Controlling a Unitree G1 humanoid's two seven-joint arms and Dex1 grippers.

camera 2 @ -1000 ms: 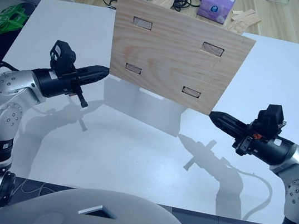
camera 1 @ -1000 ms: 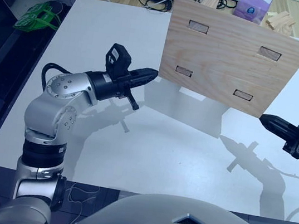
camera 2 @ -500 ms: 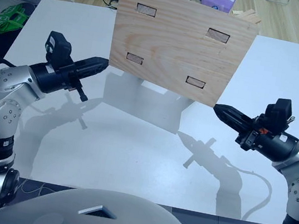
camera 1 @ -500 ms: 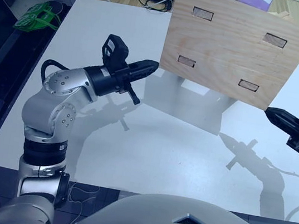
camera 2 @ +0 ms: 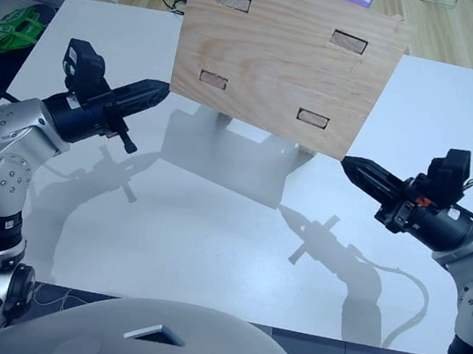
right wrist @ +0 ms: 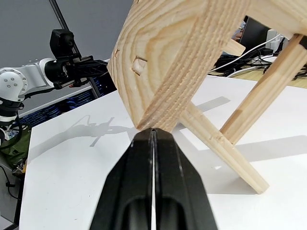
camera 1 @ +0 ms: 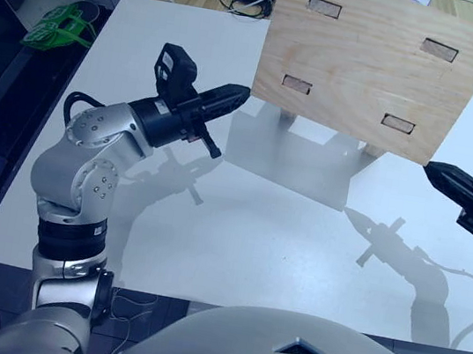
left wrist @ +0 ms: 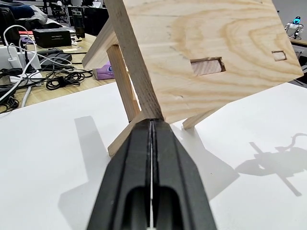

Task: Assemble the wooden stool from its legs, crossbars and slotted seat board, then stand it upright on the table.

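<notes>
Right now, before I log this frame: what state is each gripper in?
Left gripper: shut, holding nothing, tip at the seat board's lower corner.
Right gripper: shut, holding nothing, tip at the opposite lower corner.

Stool (camera 1: 369,63) on table (camera 1: 256,224), between left hand (camera 1: 242,95) and right hand (camera 1: 430,170).

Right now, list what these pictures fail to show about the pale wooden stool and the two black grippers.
- Legs and crossbars: in the eye views the tilted pale wooden seat board hides all but leg ends.
- Board's top edge: cut by the left eye view's upper edge.
- Contact: in the wrist views the black left gripper and right gripper cover the board corners they meet; touching unclear.
</notes>
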